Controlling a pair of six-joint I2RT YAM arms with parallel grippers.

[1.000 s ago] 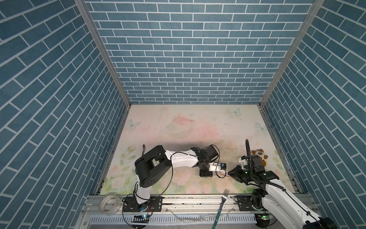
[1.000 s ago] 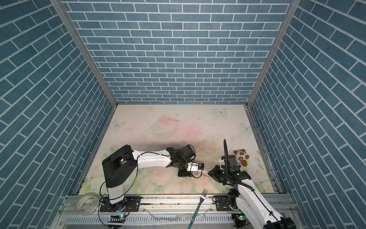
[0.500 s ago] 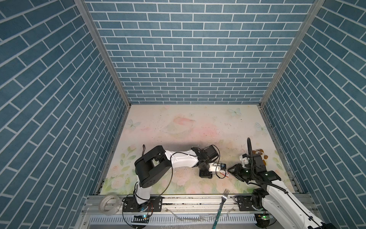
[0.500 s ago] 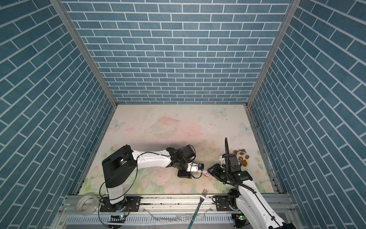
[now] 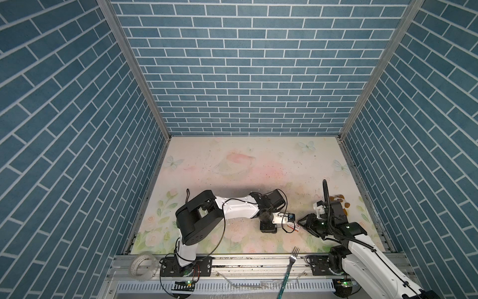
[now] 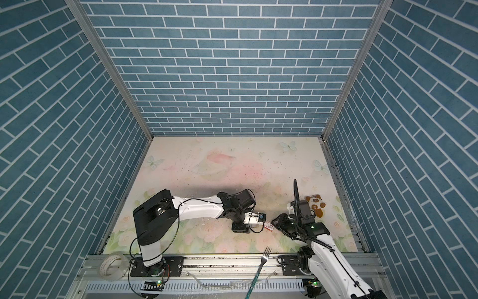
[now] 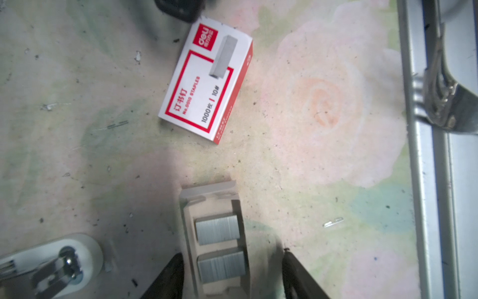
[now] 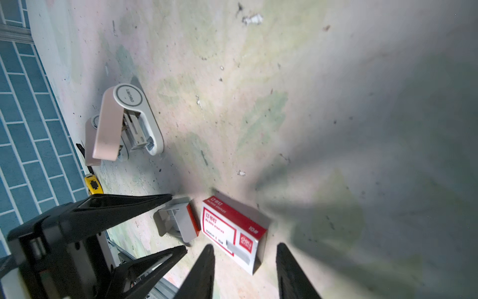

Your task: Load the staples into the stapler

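Left wrist view: the left gripper (image 7: 232,252) stands parted astride one pale grey cardboard tray (image 7: 207,192), clamping nothing. In the tray lie the silvery-grey staples (image 7: 217,230), two blocks. One white-and-red box sleeve (image 7: 204,80) lies just beside it on the floral worktop (image 7: 323,155), at the parted, empty tips of the right gripper (image 8: 245,245). One pink-and-white stapler (image 8: 129,121) sits hinged open nearby (channel seemingly bare). I judge the staples unboxed but unpicked; next calls for a narrow pinch on one strip, then lowering it into that channel.
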